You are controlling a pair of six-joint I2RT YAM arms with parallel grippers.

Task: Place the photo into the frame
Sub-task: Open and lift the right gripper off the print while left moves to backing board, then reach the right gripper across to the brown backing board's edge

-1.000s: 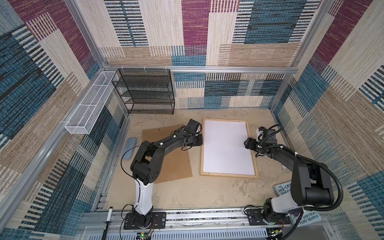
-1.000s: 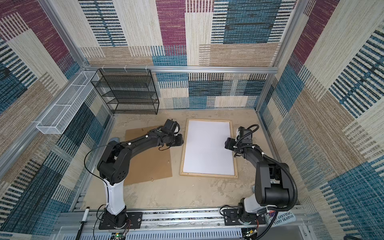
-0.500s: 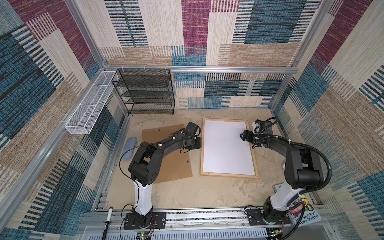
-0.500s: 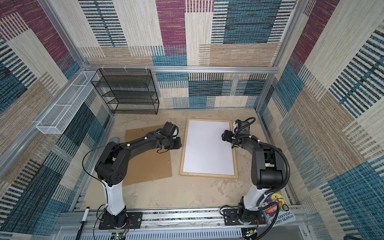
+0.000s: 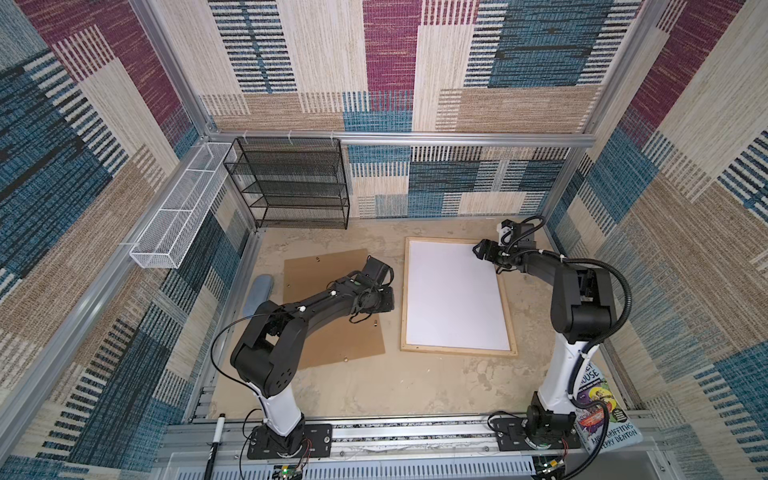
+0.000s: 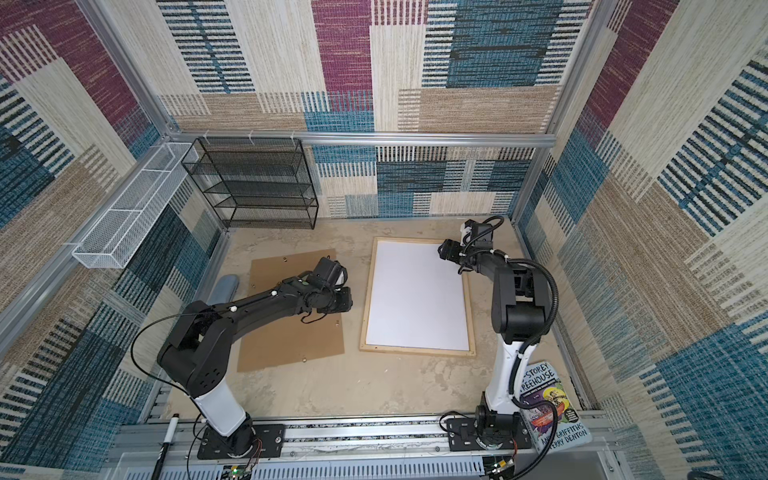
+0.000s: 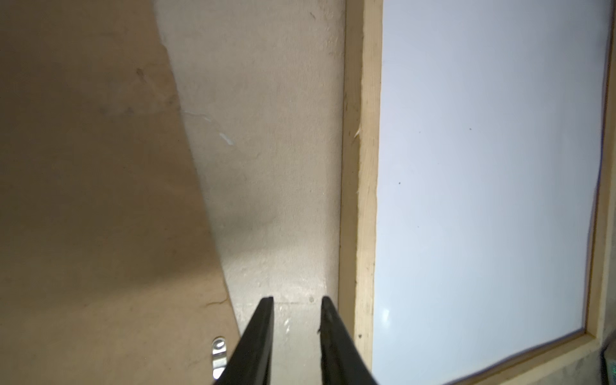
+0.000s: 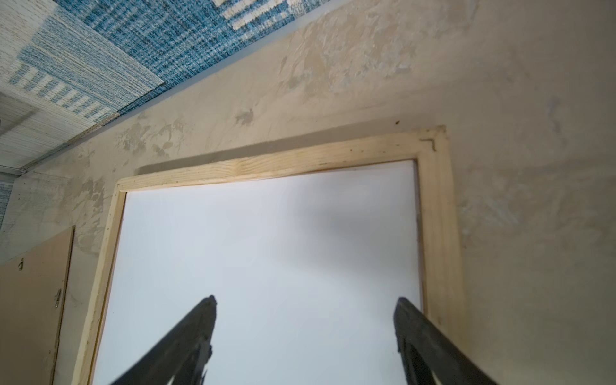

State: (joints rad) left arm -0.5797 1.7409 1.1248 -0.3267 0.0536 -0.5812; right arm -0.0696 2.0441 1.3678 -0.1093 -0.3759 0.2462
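The frame (image 5: 404,299) (image 6: 365,299), thin pale wood, lies flat on the table right of centre. A blank white sheet (image 5: 453,299) (image 8: 266,250) fills it; the photo's printed side shows nowhere. My right gripper (image 5: 478,251) (image 8: 305,300) hovers open over the sheet's far right corner, with nothing between its fingers. My left gripper (image 5: 390,302) (image 7: 296,300) sits low over bare table between the brown backing board (image 5: 316,270) (image 7: 83,200) and the frame's left strip (image 7: 361,166). Its jaws are narrowly open and hold nothing.
A black wire shelf (image 5: 291,183) stands at the back left, with a white wire basket (image 5: 178,216) on the left wall. A grey-blue object (image 5: 257,291) lies left of the board. A book (image 5: 602,411) lies by the right arm's base, a pen (image 5: 216,440) on the front rail.
My right gripper has moved from the frame's right edge to above the sheet's far right corner. My left gripper has drawn back from the frame's left edge, toward the front.
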